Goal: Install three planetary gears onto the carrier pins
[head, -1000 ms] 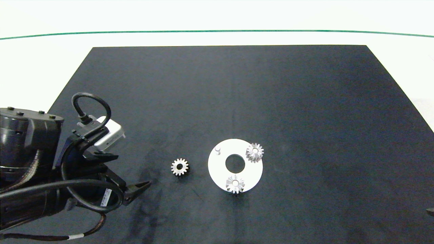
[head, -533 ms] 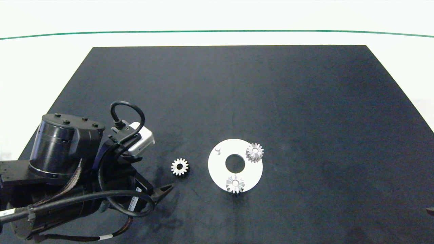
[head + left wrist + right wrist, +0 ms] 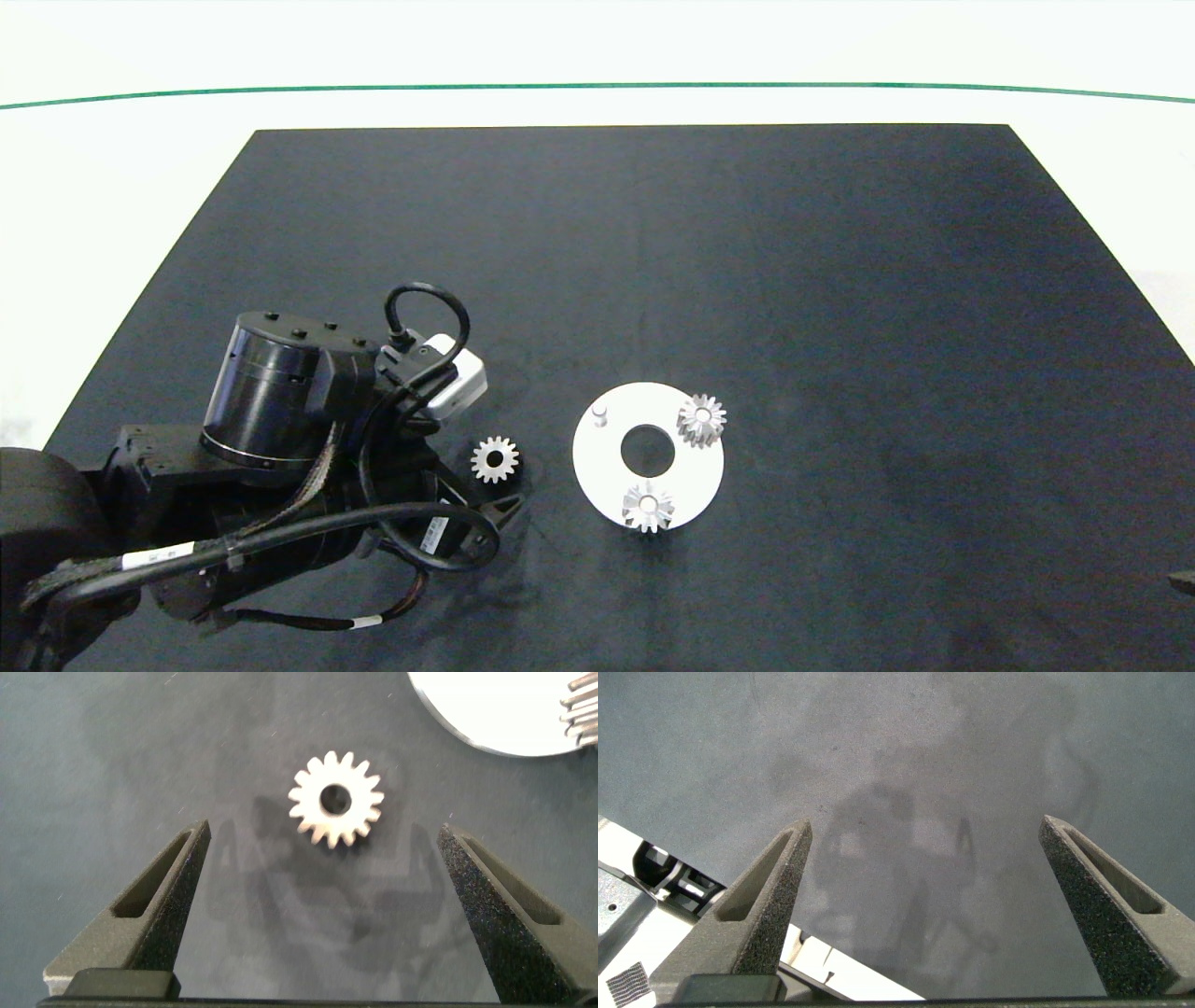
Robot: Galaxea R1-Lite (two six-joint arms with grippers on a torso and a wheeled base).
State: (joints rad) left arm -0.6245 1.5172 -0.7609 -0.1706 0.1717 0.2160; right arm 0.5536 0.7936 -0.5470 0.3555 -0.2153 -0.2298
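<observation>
One planetary gear (image 3: pixel 495 459) lies flat on the black mat, left of the white disc (image 3: pixel 597 467). Two more gears (image 3: pixel 701 420) (image 3: pixel 647 507) sit on carrier pins at the disc's right and near rims. The third pin (image 3: pixel 599 413) stands bare at the far left of the disc. My left arm (image 3: pixel 280 420) reaches in from the left. Its gripper (image 3: pixel 324 829) is open, with the loose gear (image 3: pixel 336 800) centred between the fingertips and touching neither. My right gripper (image 3: pixel 925 826) is open over bare mat, at the head view's right edge (image 3: pixel 1184 583).
The black mat (image 3: pixel 653 233) covers most of the white table, whose pale border runs along the far side and both flanks. The disc's rim (image 3: pixel 505 719) shows just beyond the loose gear in the left wrist view.
My left arm has swung right across the mat, bringing its open fingers from well left of the loose gear to either side of it. Gears and disc have not moved.
</observation>
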